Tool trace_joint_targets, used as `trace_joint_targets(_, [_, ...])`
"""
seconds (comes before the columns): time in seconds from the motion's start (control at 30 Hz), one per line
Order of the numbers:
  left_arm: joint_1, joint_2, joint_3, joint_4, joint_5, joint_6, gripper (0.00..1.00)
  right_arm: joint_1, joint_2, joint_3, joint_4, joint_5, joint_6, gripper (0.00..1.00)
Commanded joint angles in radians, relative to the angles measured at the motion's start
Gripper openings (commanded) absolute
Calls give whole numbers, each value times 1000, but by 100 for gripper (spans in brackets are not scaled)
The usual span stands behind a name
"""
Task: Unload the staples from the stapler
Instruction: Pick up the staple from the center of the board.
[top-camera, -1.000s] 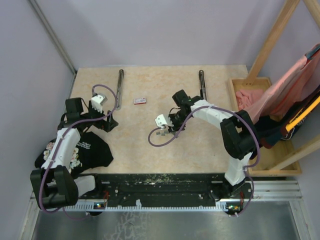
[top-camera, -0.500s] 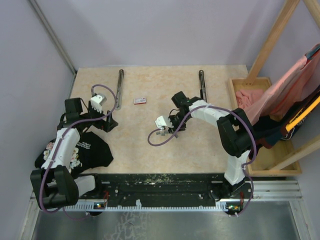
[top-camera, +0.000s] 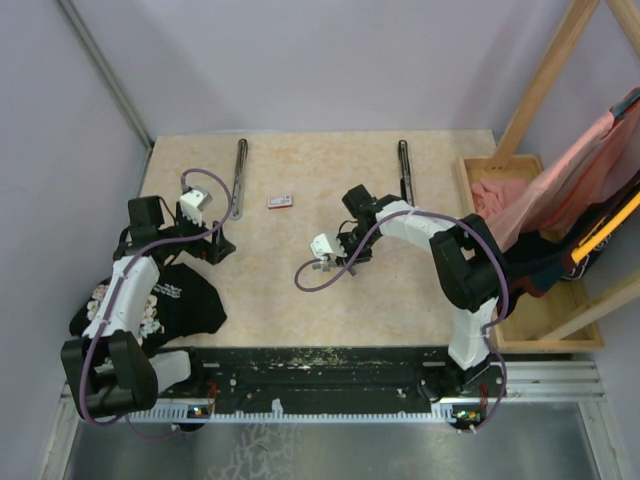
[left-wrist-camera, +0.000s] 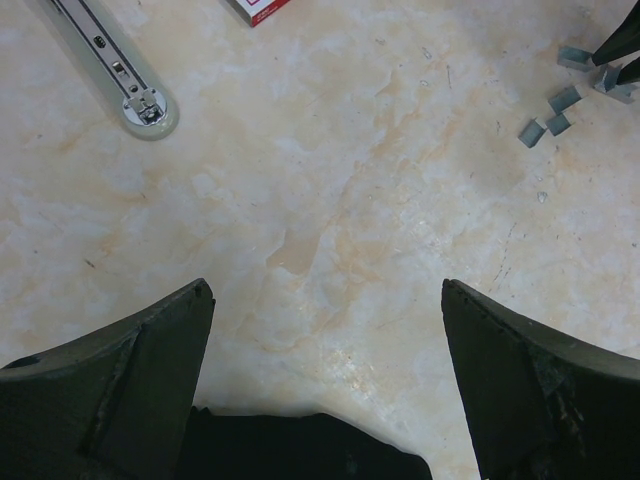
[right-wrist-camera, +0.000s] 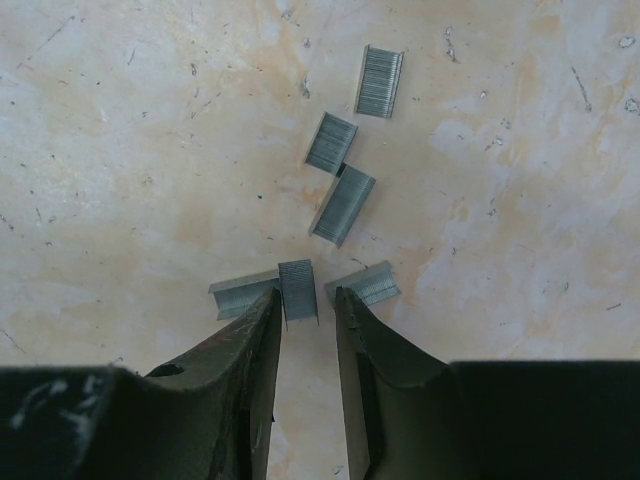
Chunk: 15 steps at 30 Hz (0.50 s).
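Several short grey strips of staples (right-wrist-camera: 342, 204) lie loose on the beige table (right-wrist-camera: 120, 160). They also show small in the top view (top-camera: 322, 268) and at the right edge of the left wrist view (left-wrist-camera: 555, 105). My right gripper (right-wrist-camera: 307, 293) is low over them, its jaws a narrow gap apart. One strip (right-wrist-camera: 298, 290) lies at the fingertips, reaching a little into the gap beside the left finger. Two more strips flank the tips. My left gripper (left-wrist-camera: 325, 290) is wide open and empty over bare table at the left (top-camera: 218, 245). Two long metal stapler rails (top-camera: 240, 165) (top-camera: 403, 170) lie at the back.
A small red-and-white box (top-camera: 281, 201) lies between the rails, and shows in the left wrist view (left-wrist-camera: 262, 8) near one rail's rounded end (left-wrist-camera: 145, 105). A black T-shirt (top-camera: 170, 300) hangs over the near left edge. A wooden crate with pink cloth (top-camera: 500, 195) stands at the right.
My right arm's elbow has shifted slightly left while its gripper stays over the staples. The left arm has not moved.
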Motion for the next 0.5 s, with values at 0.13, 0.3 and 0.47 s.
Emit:
trace_joint_targets(0.13, [9,2,0,-11,32,14,100,15,-4,-10,7,-15,-3,29])
trace_joint_targets(0.3, [10,3,-1,-12,35,13,100,16,-4,-10,-2,-23,-8,28])
trace_joint_targets(0.47, [13,5,3,-15,37,13,100,20,-2,-8,-14,-25,-16,27])
